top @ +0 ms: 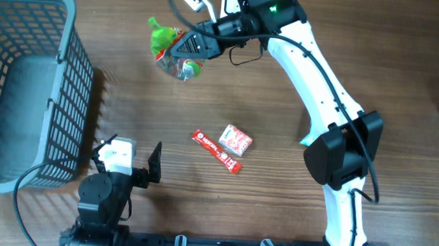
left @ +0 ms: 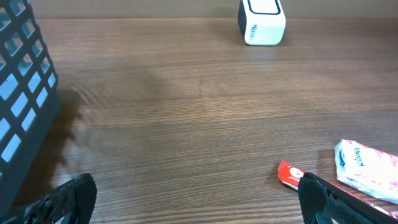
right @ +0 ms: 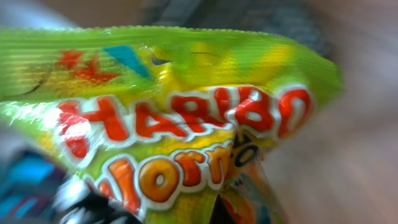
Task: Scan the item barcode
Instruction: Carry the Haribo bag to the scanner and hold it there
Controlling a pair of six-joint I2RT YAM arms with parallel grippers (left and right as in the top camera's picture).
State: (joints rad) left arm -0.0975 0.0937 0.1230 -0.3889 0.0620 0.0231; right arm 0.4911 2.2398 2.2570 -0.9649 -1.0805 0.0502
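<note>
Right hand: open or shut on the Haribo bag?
Shut on the Haribo bag: overhead shows the right hand clamped at its edge, and the bag fills the wrist view. Lifted off the table.

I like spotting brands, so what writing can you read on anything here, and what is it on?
"HARIBO" on the green candy bag.
"orm" below it, rest of the word cut off.
On the red bar: lettering too small to read.
On the pink-and-white packet: print too blurred.
On the white box: marks too small.
</note>
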